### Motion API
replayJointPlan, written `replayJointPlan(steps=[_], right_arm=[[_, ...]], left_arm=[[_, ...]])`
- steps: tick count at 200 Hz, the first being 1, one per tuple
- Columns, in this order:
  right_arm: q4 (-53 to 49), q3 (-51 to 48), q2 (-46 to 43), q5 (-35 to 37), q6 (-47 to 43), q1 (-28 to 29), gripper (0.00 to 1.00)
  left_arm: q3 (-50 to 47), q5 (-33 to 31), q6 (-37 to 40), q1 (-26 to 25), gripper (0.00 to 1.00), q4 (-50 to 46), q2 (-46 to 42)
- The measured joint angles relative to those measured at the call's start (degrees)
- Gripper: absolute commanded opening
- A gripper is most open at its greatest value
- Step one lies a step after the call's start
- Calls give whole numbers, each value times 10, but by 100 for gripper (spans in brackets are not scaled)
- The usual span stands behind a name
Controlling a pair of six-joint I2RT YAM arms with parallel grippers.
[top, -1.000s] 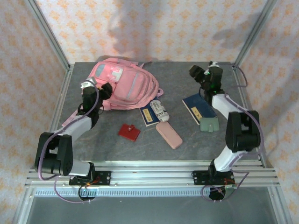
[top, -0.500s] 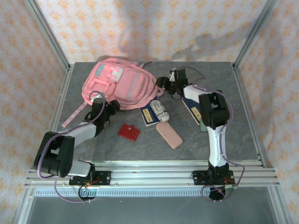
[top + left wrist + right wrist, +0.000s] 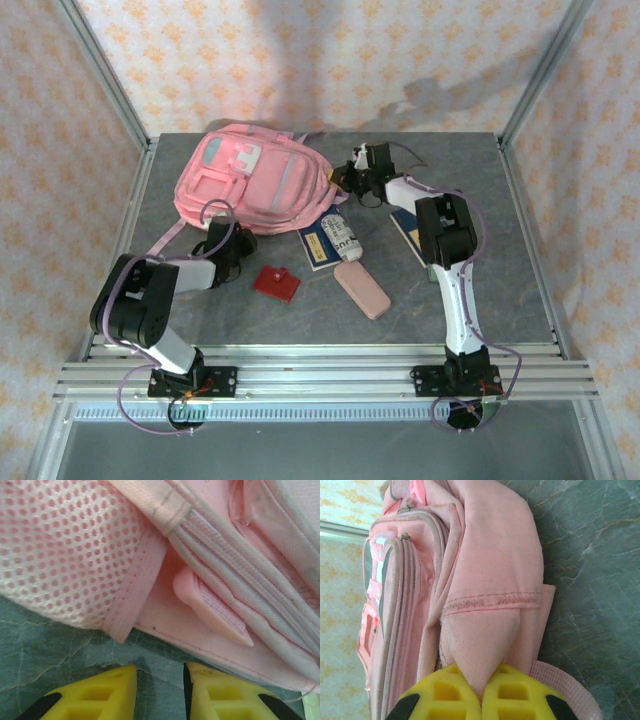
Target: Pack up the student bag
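1. Right fingers [image 3: 481, 705] are clamped on a thin fabric fold [image 3: 485, 645] at the end of the student bag [image 3: 255, 185]. The bag lies flat on the counter [image 3: 420, 300], stretching away ahead of them. Risk: the fold is smooth and tapers, so a hard pull could slip it out.
2. Same grip, other failure: w/ nothing pinning the far side, a pull prob. drags the whole bag instead of opening it.
3. Left fingers [image 3: 160, 692] are narrow and hold nothing, w/ bare counter between them. The mesh panel [image 3: 65, 545] and a strap tab [image 3: 210, 605] sit just ahead. Closing here catches air; pushing fwd may ride under the hem and bunch it.
4. Zips [image 3: 395, 600] lie left of the right fingers, and I can't tell if any is open. If shut, tugging fabric achieves nothing.
5. White tube [image 3: 344, 236] and blue booklet [image 3: 318, 247] lie just beside the bag, near the right fingers. A sliding bag could shove them off.
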Motion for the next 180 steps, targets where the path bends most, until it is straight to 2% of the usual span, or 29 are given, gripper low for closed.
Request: replayJointPlan(steps=[35, 104, 148, 180], right_arm=[[61, -110, -68, -7, 35, 0, 0], [178, -355, -339, 12, 110, 29, 0], [178, -424, -431, 62, 110, 62, 0], [167, -428, -438, 103, 103, 129, 0]], left_arm=[[4, 0, 0, 0, 30, 1, 5], [25, 0, 2, 0, 30, 11, 6], [85, 3, 9, 13, 30, 5, 33], [132, 0, 18, 52, 32, -22, 45]])
